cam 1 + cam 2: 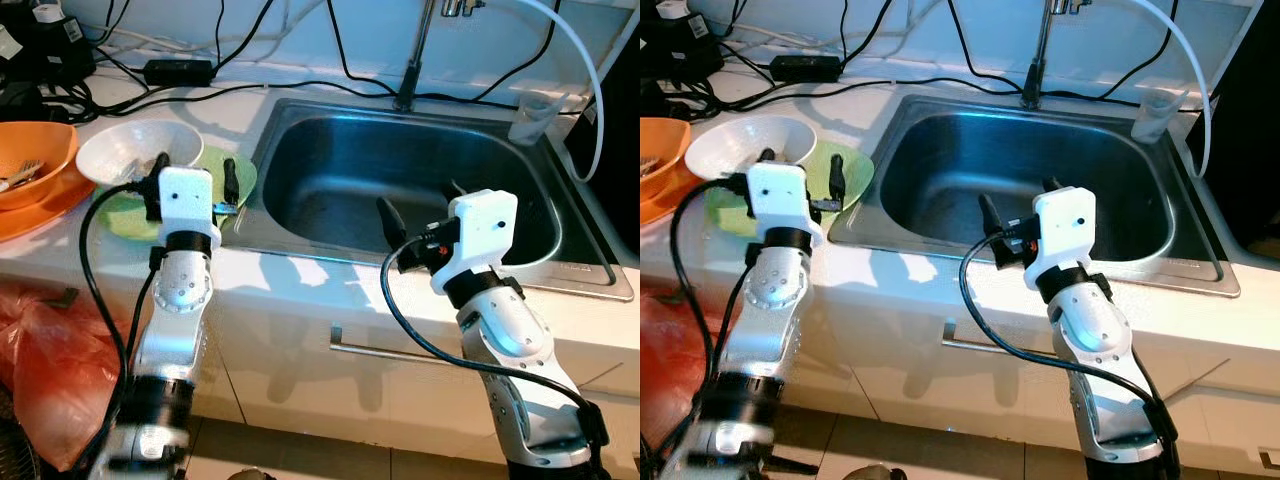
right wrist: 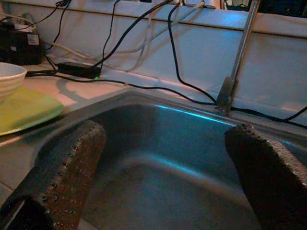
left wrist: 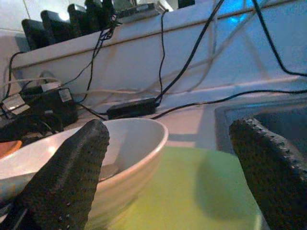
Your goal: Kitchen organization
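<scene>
I see the white bowl [image 1: 138, 152] sitting on the lime-green plate [image 1: 236, 172], on the counter just left of the sink [image 1: 300, 215]. Something pale lies inside the bowl, maybe a utensil, but the view is too soft for me to say. The plate's right edge runs up close to the sink's raised rim.

My left gripper [image 1: 190, 183] hovers over the near part of the plate with its fingers spread wide and nothing between them. In the left wrist view one finger [image 3: 64, 177] lines up in front of the bowl's wall and the other sits out over the plate toward the sink, so the bowl's right side falls in the gap.

My right gripper [image 1: 420, 207] hangs over the front of the steel basin, fingers also wide apart and holding nothing; the basin floor shows between them.

To the left of the bowl an orange bowl [image 1: 35, 162] rests on an orange plate [image 1: 42, 213]. Black cables [image 1: 200, 92] trail along the counter's back edge, with a power brick [image 1: 178, 71] among them. The faucet [image 1: 417, 55] rises behind the sink, and a clear cup [image 1: 532, 117] stands at the sink's far right corner. A red plastic bag [image 1: 40, 360] bulges below the counter's front edge, beside my left arm.
</scene>
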### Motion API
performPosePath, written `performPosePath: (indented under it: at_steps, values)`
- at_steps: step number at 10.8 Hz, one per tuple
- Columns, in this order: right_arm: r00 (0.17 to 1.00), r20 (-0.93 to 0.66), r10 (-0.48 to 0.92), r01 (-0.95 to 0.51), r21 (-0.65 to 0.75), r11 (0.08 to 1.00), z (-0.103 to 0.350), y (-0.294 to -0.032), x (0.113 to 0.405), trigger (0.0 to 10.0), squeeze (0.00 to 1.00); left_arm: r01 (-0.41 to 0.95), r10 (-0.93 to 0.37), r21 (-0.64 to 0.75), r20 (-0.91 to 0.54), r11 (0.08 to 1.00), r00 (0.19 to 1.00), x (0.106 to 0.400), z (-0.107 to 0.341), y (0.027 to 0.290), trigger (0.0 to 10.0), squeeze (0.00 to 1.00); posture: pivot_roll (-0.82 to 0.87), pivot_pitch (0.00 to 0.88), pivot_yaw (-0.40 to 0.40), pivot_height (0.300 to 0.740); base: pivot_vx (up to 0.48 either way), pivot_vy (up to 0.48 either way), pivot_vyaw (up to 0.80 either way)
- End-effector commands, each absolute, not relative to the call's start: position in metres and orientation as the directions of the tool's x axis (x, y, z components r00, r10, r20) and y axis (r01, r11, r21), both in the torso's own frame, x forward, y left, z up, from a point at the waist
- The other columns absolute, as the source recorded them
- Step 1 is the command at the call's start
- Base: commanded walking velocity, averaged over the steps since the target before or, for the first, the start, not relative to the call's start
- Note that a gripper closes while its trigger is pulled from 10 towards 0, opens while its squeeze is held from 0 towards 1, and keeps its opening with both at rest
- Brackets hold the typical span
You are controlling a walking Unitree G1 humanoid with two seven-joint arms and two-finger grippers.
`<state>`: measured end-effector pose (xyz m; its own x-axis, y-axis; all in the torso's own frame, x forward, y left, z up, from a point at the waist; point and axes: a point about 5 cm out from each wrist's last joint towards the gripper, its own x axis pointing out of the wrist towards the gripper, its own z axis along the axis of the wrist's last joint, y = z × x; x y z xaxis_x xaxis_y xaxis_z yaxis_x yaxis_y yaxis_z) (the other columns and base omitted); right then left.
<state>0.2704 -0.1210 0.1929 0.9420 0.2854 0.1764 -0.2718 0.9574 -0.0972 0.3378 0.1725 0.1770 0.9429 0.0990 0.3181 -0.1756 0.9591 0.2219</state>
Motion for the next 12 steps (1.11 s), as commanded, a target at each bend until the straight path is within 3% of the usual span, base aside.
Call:
performPosePath:
  at_steps: [1,4,5,6,7,12]
  values:
    - [0.941,0.185,0.283,-0.271,-0.089,0.959,0.195,-0.122,0.272,10.0,0.0,-0.206,0.121,0.229,0.338,0.951,0.933,0.342,0.18,0.177,10.0,0.0,-0.04,0.039,-0.027,0.74,0.0,0.0,0.0]
    - [0.943,0.189,0.275,-0.263,-0.086,0.961,0.196,-0.124,0.271,10.0,0.0,-0.231,0.138,0.27,0.326,0.935,0.935,0.351,0.173,0.186,10.0,0.0,-0.04,0.041,-0.024,0.74,0.0,0.0,0.0]
    - [0.943,0.187,0.276,-0.264,-0.086,0.961,0.195,-0.123,0.27,10.0,0.0,-0.207,0.114,0.265,0.328,0.942,0.938,0.352,0.171,0.184,9.5,0.0,-0.04,0.042,-0.024,0.74,0.0,0.0,0.0]
    - [0.943,0.186,0.276,-0.265,-0.085,0.961,0.195,-0.123,0.27,10.0,0.0,-0.205,0.117,0.25,0.328,0.946,0.937,0.352,0.17,0.183,2.8,0.0,-0.04,0.043,-0.024,0.74,0.0,0.0,0.0]
    - [0.943,0.186,0.276,-0.264,-0.084,0.961,0.195,-0.123,0.271,10.0,0.0,-0.196,0.112,0.236,0.327,0.952,0.938,0.352,0.169,0.183,0.0,0.0,-0.04,0.043,-0.022,0.74,0.0,0.0,0.0]
    - [0.944,0.185,0.274,-0.262,-0.088,0.961,0.195,-0.124,0.271,10.0,0.0,-0.191,0.104,0.229,0.343,0.955,0.933,0.353,0.169,0.179,0.0,0.0,-0.05,0.042,-0.024,0.74,0.0,0.0,0.0]
